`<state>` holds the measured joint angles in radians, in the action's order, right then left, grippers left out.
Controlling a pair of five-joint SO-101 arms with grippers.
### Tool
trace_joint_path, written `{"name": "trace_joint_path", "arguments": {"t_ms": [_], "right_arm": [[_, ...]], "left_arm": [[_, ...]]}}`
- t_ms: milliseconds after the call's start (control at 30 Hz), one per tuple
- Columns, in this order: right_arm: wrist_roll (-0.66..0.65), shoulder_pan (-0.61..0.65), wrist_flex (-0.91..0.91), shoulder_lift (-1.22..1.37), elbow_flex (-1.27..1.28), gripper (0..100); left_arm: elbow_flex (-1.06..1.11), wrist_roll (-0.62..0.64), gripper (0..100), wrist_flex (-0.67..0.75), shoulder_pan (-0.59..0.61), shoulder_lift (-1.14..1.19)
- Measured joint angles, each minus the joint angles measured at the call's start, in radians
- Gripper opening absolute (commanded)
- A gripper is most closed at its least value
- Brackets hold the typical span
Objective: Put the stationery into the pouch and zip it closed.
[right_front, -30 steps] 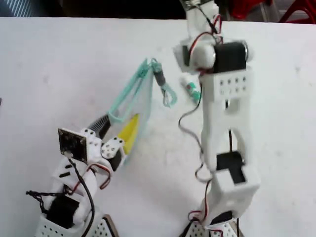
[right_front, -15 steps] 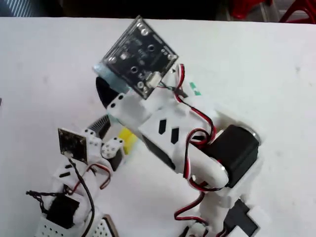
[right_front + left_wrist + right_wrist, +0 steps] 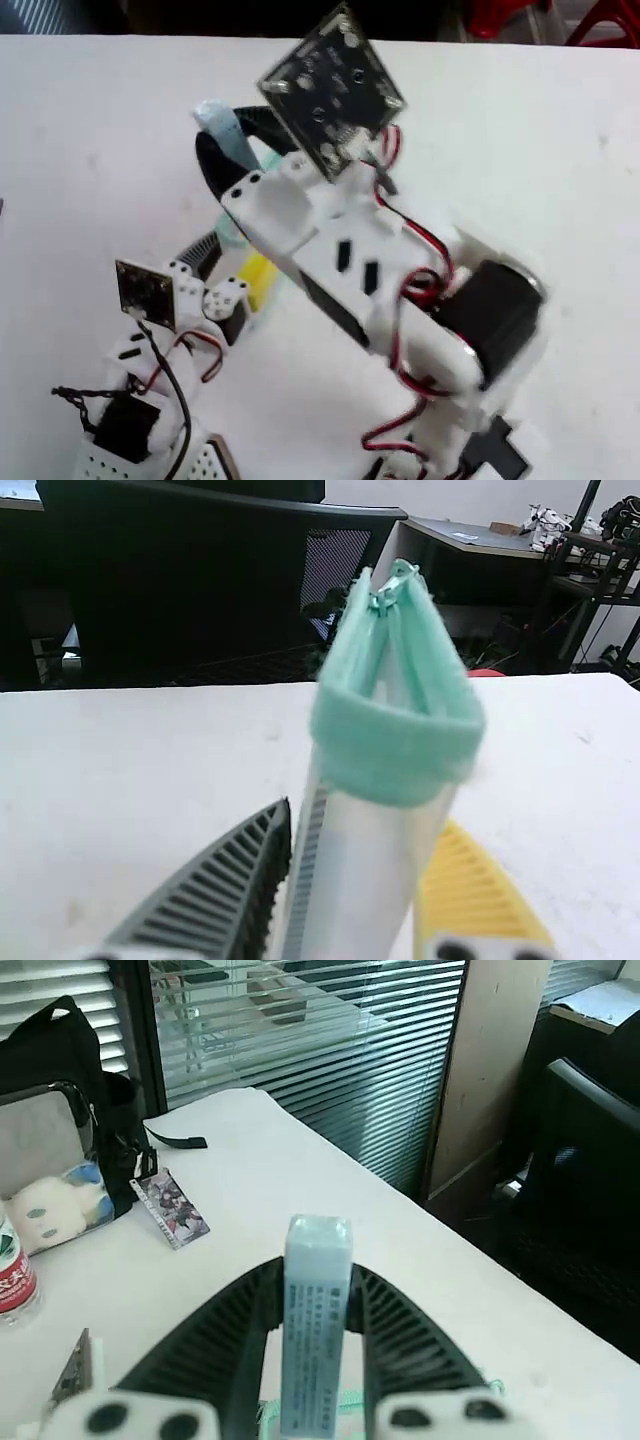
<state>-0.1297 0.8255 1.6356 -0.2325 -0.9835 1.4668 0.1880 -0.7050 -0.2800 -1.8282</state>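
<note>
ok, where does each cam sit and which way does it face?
High view: fixed above the table, facing down; shows both arms, right gripper holding an eraser, left gripper at lower left.
Left wrist view: on the left wrist, facing along its grey and yellow fingers toward a chair; pouch clamped between them.
Right wrist view: on the right wrist, facing along its black fingers toward window blinds; eraser between them.
Shared: high and right wrist views both show the eraser.

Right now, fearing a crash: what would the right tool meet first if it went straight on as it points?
Probably nothing near: past the eraser it holds, the right tool faces bare table; the pouch seems below its line.
</note>
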Motion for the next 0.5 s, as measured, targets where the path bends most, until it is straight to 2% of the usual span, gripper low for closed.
{"name": "trace_joint_path", "arguments": {"t_ms": [133, 267, 367, 500], "right_arm": [[0.003, 0.017, 0.06, -0.14, 0.112, 1.6], [0.003, 0.021, 0.051, -0.318, 0.379, 1.6], [0.003, 0.043, -0.049, -0.457, 0.588, 1.6], [0.003, 0.035, -0.302, -0.609, 0.853, 1.6]], "left_arm": [[0.0, 0.0, 20, 0.0, 0.0, 0.0], [0.0, 0.0, 20, 0.0, 0.0, 0.0], [0.0, 0.0, 20, 0.0, 0.0, 0.0], [0.0, 0.0, 20, 0.0, 0.0, 0.0]]}}
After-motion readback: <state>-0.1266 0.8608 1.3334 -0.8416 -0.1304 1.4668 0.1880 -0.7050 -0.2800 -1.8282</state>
